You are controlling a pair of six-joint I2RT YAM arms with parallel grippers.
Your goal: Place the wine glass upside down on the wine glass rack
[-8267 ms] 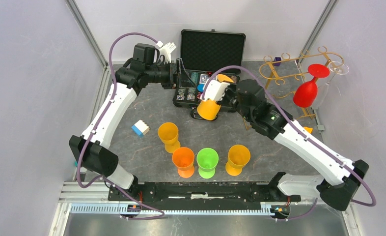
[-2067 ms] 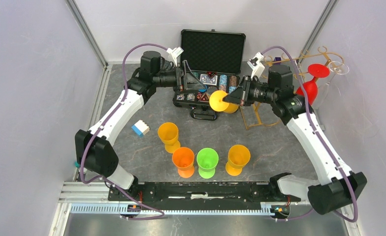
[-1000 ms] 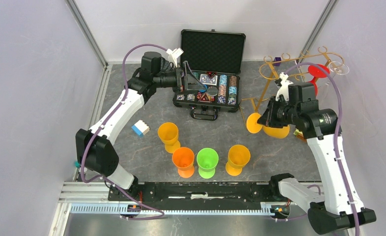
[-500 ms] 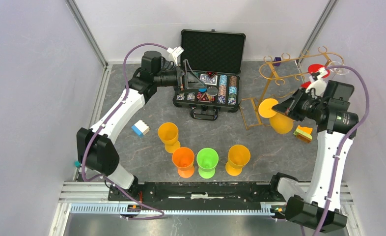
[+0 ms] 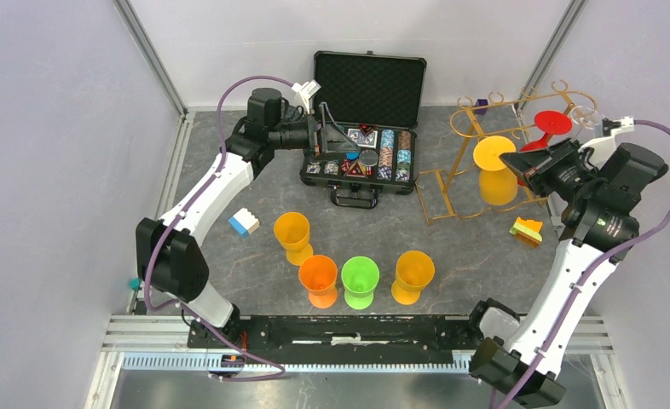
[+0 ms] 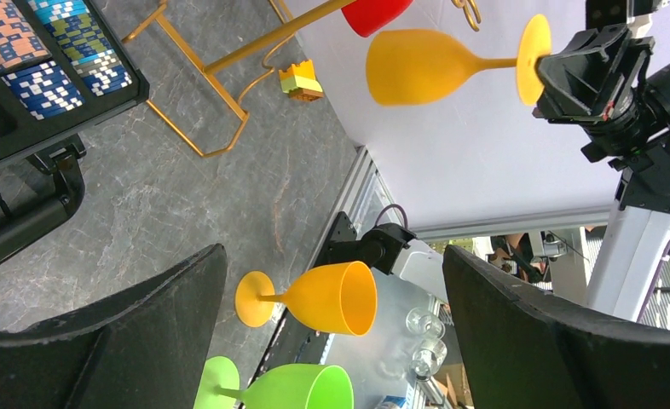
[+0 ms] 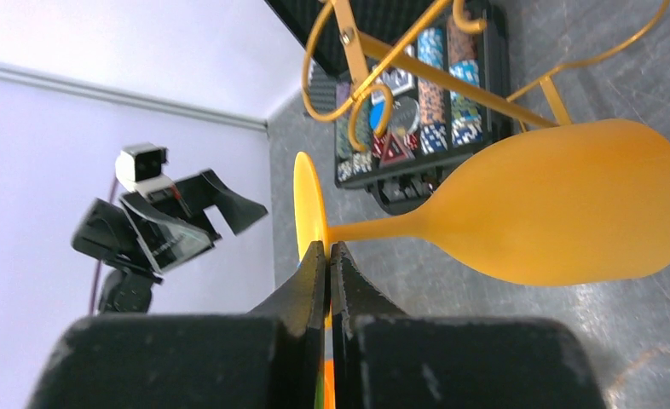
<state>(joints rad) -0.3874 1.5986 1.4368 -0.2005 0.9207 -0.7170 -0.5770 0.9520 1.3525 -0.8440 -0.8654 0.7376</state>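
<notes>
My right gripper (image 5: pixel 519 162) is shut on the rim of the foot of a yellow wine glass (image 5: pixel 495 175). The glass hangs in the air with its foot uppermost and its bowl below. It sits just in front of the gold wire wine glass rack (image 5: pixel 464 136), left of a red glass (image 5: pixel 543 128) hanging on the rack. In the right wrist view the jaws (image 7: pixel 327 251) pinch the foot disc, the bowl (image 7: pixel 570 213) stretches right, and the rack's hooks (image 7: pixel 374 60) lie beyond. My left gripper (image 5: pixel 321 136) stands open over the poker chip case, holding nothing (image 6: pixel 332 324).
A black case of poker chips (image 5: pixel 367 162) lies open at the back centre. Several coloured goblets stand in front: yellow (image 5: pixel 292 232), orange (image 5: pixel 318 277), green (image 5: pixel 359 279), yellow-orange (image 5: pixel 413 273). A blue-white block (image 5: pixel 245 221) and a small orange block (image 5: pixel 527 230) lie on the table.
My right arm has swung to the right, carrying the yellow glass over the table to beside the rack. The left arm has moved only a little.
</notes>
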